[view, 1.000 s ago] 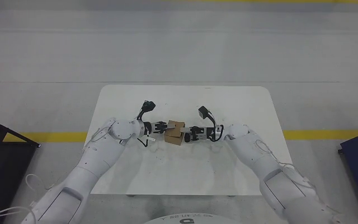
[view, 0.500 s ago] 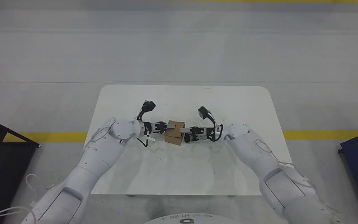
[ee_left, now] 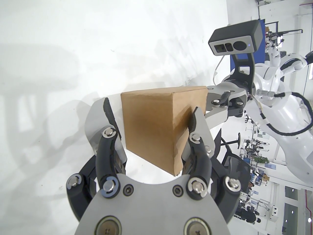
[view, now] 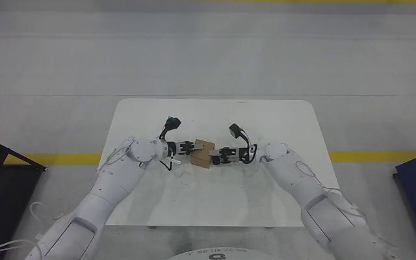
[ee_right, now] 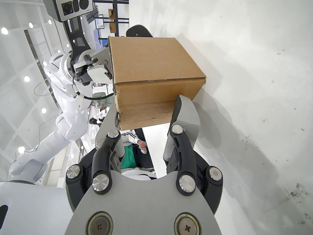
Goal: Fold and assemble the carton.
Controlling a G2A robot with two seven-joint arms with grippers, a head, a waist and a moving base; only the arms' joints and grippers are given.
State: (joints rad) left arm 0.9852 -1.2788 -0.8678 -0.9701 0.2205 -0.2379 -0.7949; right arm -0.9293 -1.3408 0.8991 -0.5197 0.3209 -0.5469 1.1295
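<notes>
**Top view.** The carton [view: 203,152] sits near the middle of the table [view: 260,117], closed into a box shape. The left gripper [view: 189,148] meets it from one end and the right gripper [view: 215,156] from the opposite end. The arms face each other along one line. In my judgement this lets each brace the box against the other's push while panels are squared or seated.

**Left wrist view.** The left gripper [ee_left: 151,105] straddles a vertical corner of the carton [ee_left: 149,125]. Its fingers are set moderately wide. One pad [ee_left: 194,119] touches a side face, and the other pad [ee_left: 111,121] stands just beside the neighbouring face with a sliver of table between. This reads as a bracket or guide, not a full clamp. The right gripper shows beyond the box, against its far end.

**Right wrist view.** The right gripper [ee_right: 146,103] has its fingers drawn in on the near end of the carton [ee_right: 156,62]. One finger [ee_right: 182,113] lies against the end face, and the other [ee_right: 113,121] sits at the opposite edge of that face. The box is not pinched between them. The carton's far lower corner meets the table, so the surface appears to carry its weight. The seam along the top edge looks closed. The left gripper is in contact at the far end.

**Assessment.** Assembly appears well advanced. The risk is crushing a panel or skewing the box if one side pushes harder.
</notes>
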